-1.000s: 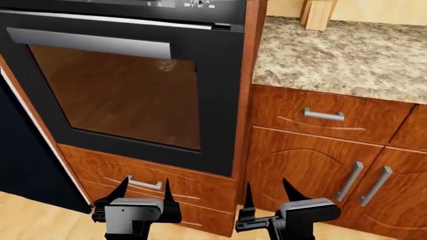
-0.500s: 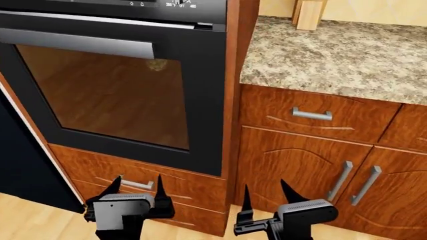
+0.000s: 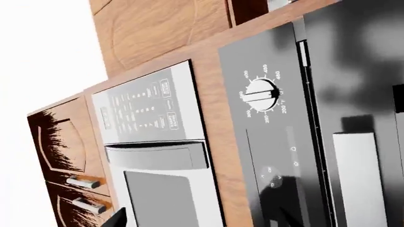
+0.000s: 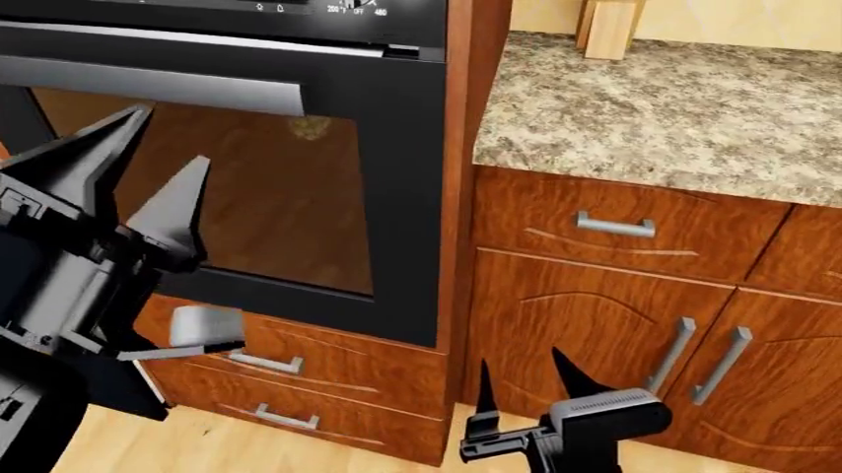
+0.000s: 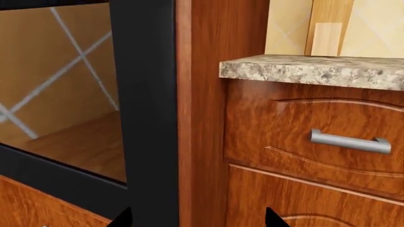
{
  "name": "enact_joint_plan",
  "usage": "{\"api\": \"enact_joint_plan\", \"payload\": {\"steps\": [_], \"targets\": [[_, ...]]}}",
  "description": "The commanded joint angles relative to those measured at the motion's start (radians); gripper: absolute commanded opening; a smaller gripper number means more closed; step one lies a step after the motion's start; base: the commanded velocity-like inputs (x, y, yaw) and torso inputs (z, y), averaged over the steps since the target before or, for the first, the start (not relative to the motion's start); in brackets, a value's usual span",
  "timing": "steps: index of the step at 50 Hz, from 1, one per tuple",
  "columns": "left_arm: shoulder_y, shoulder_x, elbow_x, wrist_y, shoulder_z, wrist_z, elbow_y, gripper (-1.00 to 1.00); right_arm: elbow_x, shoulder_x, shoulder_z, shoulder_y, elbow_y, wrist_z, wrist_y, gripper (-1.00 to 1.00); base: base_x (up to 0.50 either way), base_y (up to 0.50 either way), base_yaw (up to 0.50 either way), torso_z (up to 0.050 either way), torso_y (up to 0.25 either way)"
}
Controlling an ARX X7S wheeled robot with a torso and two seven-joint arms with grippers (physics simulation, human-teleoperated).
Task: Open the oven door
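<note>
Head view: we see the oven door (image 4: 250, 187) closed in its black frame, set in a reddish-brown wooden cabinet column at the left end of the granite countertop (image 4: 658, 108). Its dark tinted window reflects a wooden floor. The silver-grey bar handle (image 4: 158, 84) runs along the door's top edge, below the black control panel (image 4: 263, 8).

We see the left gripper (image 4: 138, 182) raised in front of the lower left part of the door window. Its two pointed fingers are spread wide, with nothing between them, and their tips lie below the bar handle. We cannot tell whether they touch the glass.

The right gripper (image 4: 526, 379) sits low, in front of the wooden cabinet door (image 4: 579, 325) under the countertop, just beside the oven column. Its fingers are also spread wide and hold nothing.

A drawer (image 4: 618, 232) with a silver handle sits directly below the countertop edge. Two further drawers (image 4: 329, 374) sit below the oven door.

Left wrist view: we see the control panel with a round temperature knob (image 3: 260, 94), part of the bar handle, and a silver microwave (image 3: 154, 142) mounted above the oven.

Right wrist view: we see the door's black frame edge (image 5: 142, 109) lying flush against the wooden column (image 5: 215, 118), with the countertop edge beside it.
</note>
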Motion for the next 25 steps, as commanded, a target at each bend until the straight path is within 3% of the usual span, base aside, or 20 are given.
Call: {"api": "enact_joint_plan", "payload": {"steps": [1, 25], "targets": [[-0.237, -0.119, 0.221, 0.113, 0.069, 0.036, 0.005, 1.0, 0.009, 0.006, -0.002, 0.0, -0.01, 0.008, 0.003, 1.0, 0.0, 0.0, 0.0, 0.0, 0.0], [-0.206, -0.087, 0.116, 0.117, 0.081, 0.068, -0.061, 1.0, 0.011, 0.013, -0.008, 0.003, -0.025, 0.037, 0.01, 1.0, 0.0, 0.0, 0.0, 0.0, 0.0]]}}
